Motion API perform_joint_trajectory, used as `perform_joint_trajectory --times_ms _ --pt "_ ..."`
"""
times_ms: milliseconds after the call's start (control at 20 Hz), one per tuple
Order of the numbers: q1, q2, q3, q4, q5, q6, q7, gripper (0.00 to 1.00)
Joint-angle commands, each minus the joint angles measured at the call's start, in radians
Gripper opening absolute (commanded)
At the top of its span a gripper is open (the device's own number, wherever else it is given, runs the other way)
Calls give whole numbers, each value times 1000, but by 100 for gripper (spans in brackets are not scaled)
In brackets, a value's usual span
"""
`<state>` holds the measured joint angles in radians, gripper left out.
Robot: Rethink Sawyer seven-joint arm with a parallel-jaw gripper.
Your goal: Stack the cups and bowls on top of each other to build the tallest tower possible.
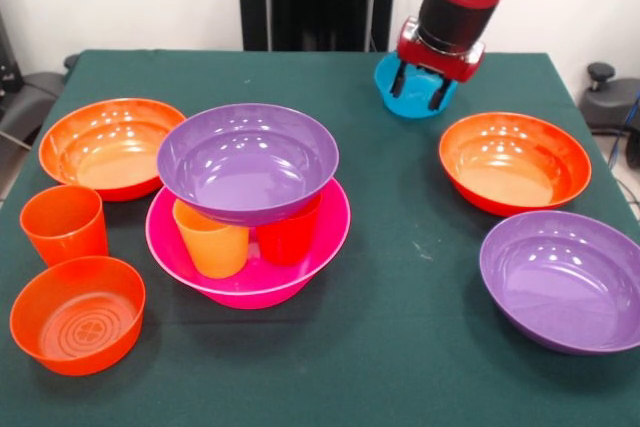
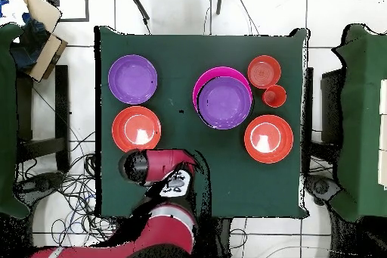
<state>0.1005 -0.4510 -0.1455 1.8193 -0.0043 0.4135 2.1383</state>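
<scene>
One relation decides the coming move: the hand (image 1: 419, 86) sits straight over the small blue bowl (image 1: 412, 94), so the way to it is down, not sideways. From the front view, the hand's dark fingers (image 1: 398, 79) stand spread apart, dipping to the bowl's rim and not visibly clamped on it; I judge the hand open and about to take the bowl. That bowl is round, so no long axis matters, only which part of the rim the fingers straddle. From the bowl, the tower (image 1: 248, 209) lies toward 8 o'clock: a pink bowl (image 1: 250, 282) holding an orange cup (image 1: 212, 240) and a red cup (image 1: 288, 237), with a purple bowl (image 1: 248, 160) resting on them. Loose pieces ring it: a wide orange bowl (image 1: 112, 146) at its 10 o'clock, another orange cup (image 1: 64, 222) and a small orange bowl (image 1: 77, 313) toward 8 o'clock, and a second wide orange bowl (image 1: 514, 161) and purple bowl (image 1: 566, 278) on the green counter (image 1: 400, 347) at its 3 to 4 o'clock. From the overhead view, the arm (image 2: 155, 168) hides the blue bowl and the hand; the tower (image 2: 223, 101) lies at roughly 2 o'clock from the arm's end.
</scene>
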Motion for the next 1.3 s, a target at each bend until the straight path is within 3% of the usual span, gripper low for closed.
perform_joint_trajectory --times_ms 50,650,1000,1300 --pt "-63 52 182 -36 -35 -46 -23 100" --pt "-107 47 282 -3 17 10 30 100" --pt "-73 27 257 -19 37 101 78 100" --pt "-29 29 196 -32 16 93 104 100"
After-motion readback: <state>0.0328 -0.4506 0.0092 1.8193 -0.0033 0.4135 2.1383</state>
